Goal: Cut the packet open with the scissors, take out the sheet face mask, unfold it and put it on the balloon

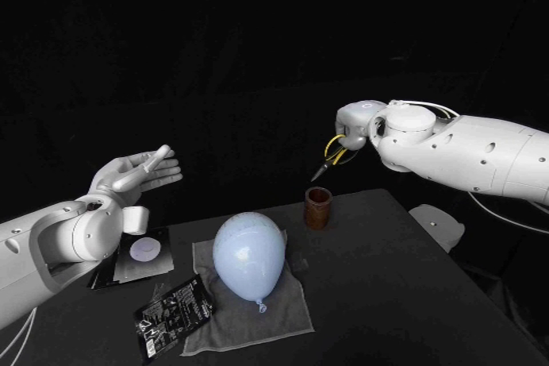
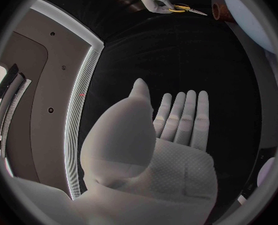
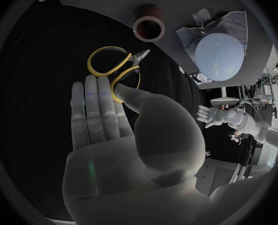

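The fingers [image 3: 95, 110] and thumb of my right hand [image 1: 352, 136] grip the scissors [image 1: 329, 156] by the yellow handle loops. The hand is raised over the far edge of the table [image 1: 401, 302]. The scissors have yellow loops with dark lining and short grey blades lying closed together. Their long axis runs from the handles at 1 o'clock down to the tip at 7 o'clock, which aims at the brown cup [image 1: 317, 207] just below.

My left hand [image 1: 137, 173] is up off the table's 9 o'clock side, fingers straight, palm bare, holding nothing.

The pale blue balloon [image 1: 250, 255] lies on a grey cloth [image 1: 246, 322], its knot at 6 o'clock. The black packet [image 1: 174, 309] lies flat at the balloon's 8 o'clock, overlapping the cloth's edge.
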Robot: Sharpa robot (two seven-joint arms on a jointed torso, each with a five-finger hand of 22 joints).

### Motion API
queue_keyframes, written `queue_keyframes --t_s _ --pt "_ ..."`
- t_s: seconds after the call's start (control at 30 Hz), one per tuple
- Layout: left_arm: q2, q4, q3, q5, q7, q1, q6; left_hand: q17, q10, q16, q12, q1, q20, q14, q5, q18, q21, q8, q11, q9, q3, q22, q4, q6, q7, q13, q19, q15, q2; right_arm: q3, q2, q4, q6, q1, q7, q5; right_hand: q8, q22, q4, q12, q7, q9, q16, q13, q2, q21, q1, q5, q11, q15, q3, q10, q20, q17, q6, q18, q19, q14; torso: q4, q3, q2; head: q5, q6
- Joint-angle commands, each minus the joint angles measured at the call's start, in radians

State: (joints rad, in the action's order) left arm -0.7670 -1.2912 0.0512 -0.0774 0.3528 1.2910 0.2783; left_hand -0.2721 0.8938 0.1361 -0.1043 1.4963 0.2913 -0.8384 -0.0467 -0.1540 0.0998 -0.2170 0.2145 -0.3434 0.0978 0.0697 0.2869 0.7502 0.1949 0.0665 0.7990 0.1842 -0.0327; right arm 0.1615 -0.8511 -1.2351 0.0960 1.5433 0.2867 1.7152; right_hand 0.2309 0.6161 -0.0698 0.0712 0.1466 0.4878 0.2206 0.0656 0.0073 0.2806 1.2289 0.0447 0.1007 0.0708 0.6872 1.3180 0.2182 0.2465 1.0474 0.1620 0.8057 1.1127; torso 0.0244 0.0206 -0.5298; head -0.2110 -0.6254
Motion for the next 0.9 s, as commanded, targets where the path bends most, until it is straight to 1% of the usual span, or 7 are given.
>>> queue_keyframes --t_s 0.03,0.1,0.2,0.33,0.4,0.53,0.9 --pt "0.002 -0.004 -0.001 0.006 0.002 0.001 -0.017 -0.001 0.006 0.003 -0.003 0.005 0.000 -0.008 -0.002 -0.010 0.005 -0.003 0.001 0.001 0.008 -0.001 0.000 0.006 0.065 -0.001 0.008 -0.001 0.005 0.002 0.003 -0.006 -0.072 0.002 0.045 0.117 0.006 -0.004 0.005 -0.005 -0.016 0.027 -0.007 0.000 -0.011 -0.004 -0.003 0.003 -0.025 -0.006 0.003 0.023 0.000 0.002 0.011 0.020 0.007 -0.001 -0.0010 0.0001 0.000 -0.006 -0.002" --pt "0.002 -0.005 -0.001 0.007 0.002 0.001 -0.018 0.000 0.005 0.004 -0.002 0.011 0.000 -0.008 -0.002 -0.010 0.004 -0.003 0.001 0.002 0.009 -0.001 -0.001 0.006 0.066 -0.001 0.008 0.000 0.007 0.006 0.005 -0.007 -0.082 0.002 0.045 0.125 0.007 -0.007 0.009 -0.005 -0.017 0.029 -0.009 0.000 -0.014 -0.006 -0.002 0.003 -0.027 -0.009 0.007 0.024 -0.001 0.003 0.011 0.021 0.015 -0.001 -0.0005 -0.0003 -0.001 -0.010 -0.006" --pt "0.002 -0.008 -0.001 0.007 0.004 0.001 -0.020 0.000 0.005 0.004 -0.002 0.011 0.000 -0.008 -0.002 -0.010 0.004 -0.003 0.001 0.002 0.009 -0.001 -0.001 0.006 0.066 -0.001 0.008 0.000 0.007 0.011 0.012 -0.005 -0.090 0.002 0.044 0.134 0.008 -0.012 0.015 -0.005 -0.018 0.032 -0.012 0.000 -0.019 -0.007 -0.001 0.003 -0.028 -0.011 0.012 0.025 -0.004 0.005 0.011 0.022 0.031 0.000 -0.0006 -0.0007 -0.001 -0.012 -0.007" --pt "0.002 -0.013 -0.001 0.008 0.004 0.001 -0.021 0.000 0.005 0.004 -0.002 0.012 0.000 -0.008 -0.002 -0.010 0.004 -0.003 0.002 0.002 0.009 -0.001 -0.001 0.006 0.066 -0.001 0.008 0.000 0.007 0.017 0.020 -0.003 -0.098 -0.001 0.043 0.146 0.008 -0.014 0.016 -0.006 -0.018 0.032 -0.013 0.000 -0.020 -0.008 0.000 0.003 -0.028 -0.011 0.013 0.025 -0.004 0.005 0.010 0.022 0.033 0.000 -0.0019 -0.0001 -0.001 -0.016 -0.010" --pt "0.001 -0.014 -0.001 0.008 0.004 0.001 -0.021 0.000 0.005 0.004 -0.002 0.012 0.000 -0.008 -0.002 -0.010 0.004 -0.003 0.002 0.002 0.010 -0.001 -0.001 0.006 0.067 -0.001 0.008 0.000 0.007 0.019 0.022 -0.001 -0.101 -0.003 0.043 0.154 0.008 -0.015 0.017 -0.006 -0.019 0.033 -0.013 0.000 -0.021 -0.009 0.001 0.003 -0.028 -0.011 0.015 0.025 -0.005 0.005 0.010 0.021 0.035 0.000 -0.0012 -0.0010 -0.001 -0.017 -0.011" --pt "0.000 -0.017 -0.001 0.008 0.004 0.001 -0.023 0.000 0.005 0.004 -0.002 0.012 0.000 -0.008 -0.002 -0.010 0.004 -0.003 0.002 0.002 0.010 -0.001 -0.001 0.006 0.067 -0.001 0.008 0.000 0.007 0.022 0.027 0.004 -0.105 -0.011 0.041 0.165 0.008 -0.016 0.017 -0.006 -0.019 0.033 -0.014 0.000 -0.021 -0.009 0.002 0.003 -0.029 -0.011 0.015 0.025 -0.005 0.005 0.010 0.021 0.036 0.000 -0.0005 -0.0006 -0.001 -0.019 -0.012" --pt "-0.002 -0.021 -0.001 0.008 0.003 0.001 -0.026 0.000 0.005 0.004 -0.002 0.012 0.000 -0.008 -0.002 -0.010 0.004 -0.003 0.002 0.002 0.010 -0.001 -0.001 0.006 0.067 -0.001 0.008 0.000 0.007 0.025 0.054 0.023 -0.101 -0.044 0.028 0.172 0.008 -0.017 0.017 -0.006 -0.019 0.033 -0.014 0.000 -0.022 -0.010 0.003 0.003 -0.028 -0.011 0.017 0.025 -0.006 0.006 0.010 0.021 0.037 0.000 -0.0009 -0.0002 -0.001 -0.017 -0.019"
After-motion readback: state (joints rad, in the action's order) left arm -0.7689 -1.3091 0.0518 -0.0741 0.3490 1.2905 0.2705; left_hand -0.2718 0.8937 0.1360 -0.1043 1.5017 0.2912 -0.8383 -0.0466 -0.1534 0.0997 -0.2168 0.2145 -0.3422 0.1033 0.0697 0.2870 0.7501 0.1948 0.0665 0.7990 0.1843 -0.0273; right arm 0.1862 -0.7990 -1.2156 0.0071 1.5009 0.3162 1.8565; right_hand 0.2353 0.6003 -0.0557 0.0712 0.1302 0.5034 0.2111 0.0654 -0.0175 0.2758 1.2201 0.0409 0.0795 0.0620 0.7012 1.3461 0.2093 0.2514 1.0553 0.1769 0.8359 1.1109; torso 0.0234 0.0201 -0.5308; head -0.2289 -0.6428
